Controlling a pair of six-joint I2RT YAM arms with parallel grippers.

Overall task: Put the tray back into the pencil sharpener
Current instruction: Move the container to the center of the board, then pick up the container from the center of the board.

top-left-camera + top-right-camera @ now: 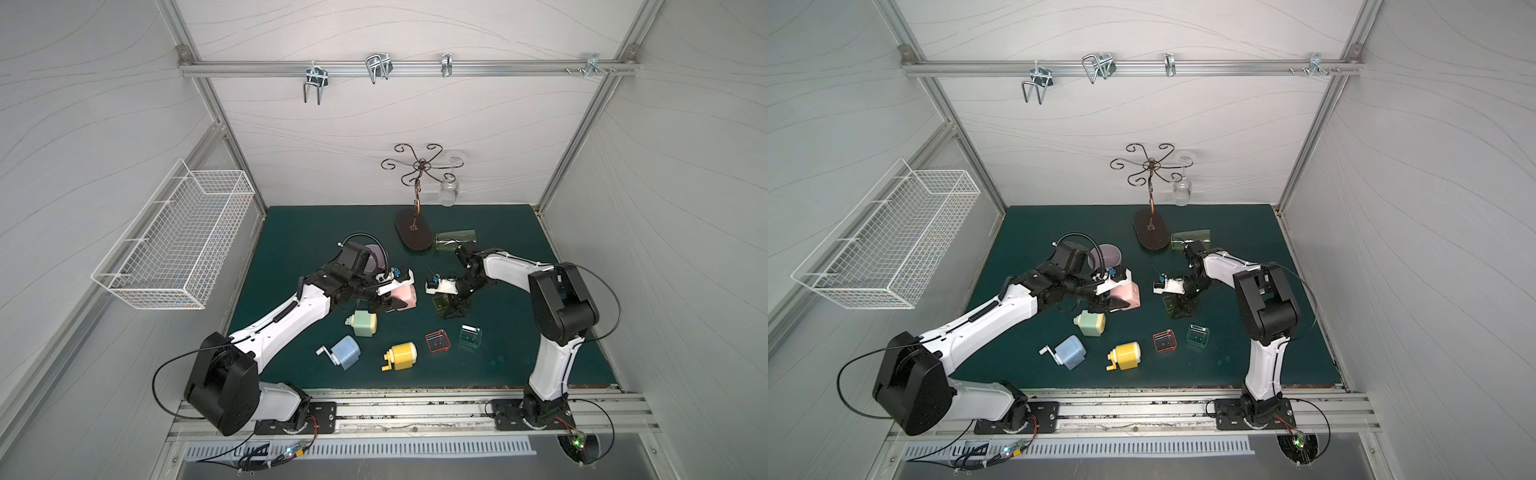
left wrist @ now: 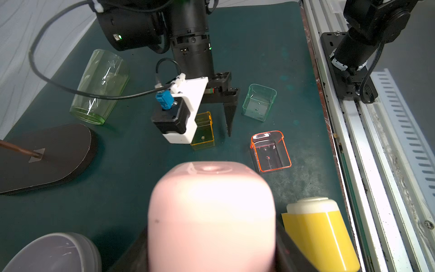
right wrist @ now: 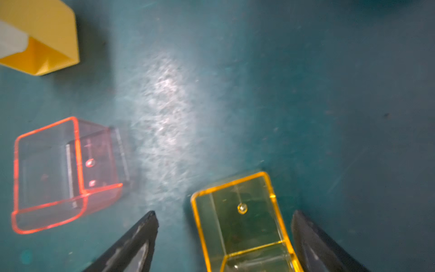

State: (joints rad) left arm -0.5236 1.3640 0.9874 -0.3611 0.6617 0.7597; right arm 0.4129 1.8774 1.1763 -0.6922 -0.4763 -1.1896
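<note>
Here the yellow tray (image 3: 242,223) lies between the right fingers (image 3: 137,240) (seemingly untouched).

White shells are covering the left arm (image 1: 286,320) and right arm (image 1: 511,266) between black joints (black cables (image 1: 154,374) are looping alongside), and a white bracket (image 2: 190,96) is topping the right end effector (image 3: 224,213).

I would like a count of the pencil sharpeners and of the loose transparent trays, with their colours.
Pencil sharpeners: 4 (pink sharpener, green sharpener, blue sharpener, yellow sharpener)
Trays: 3 (yellow tray, red tray, green tray)
Total: 7
</note>
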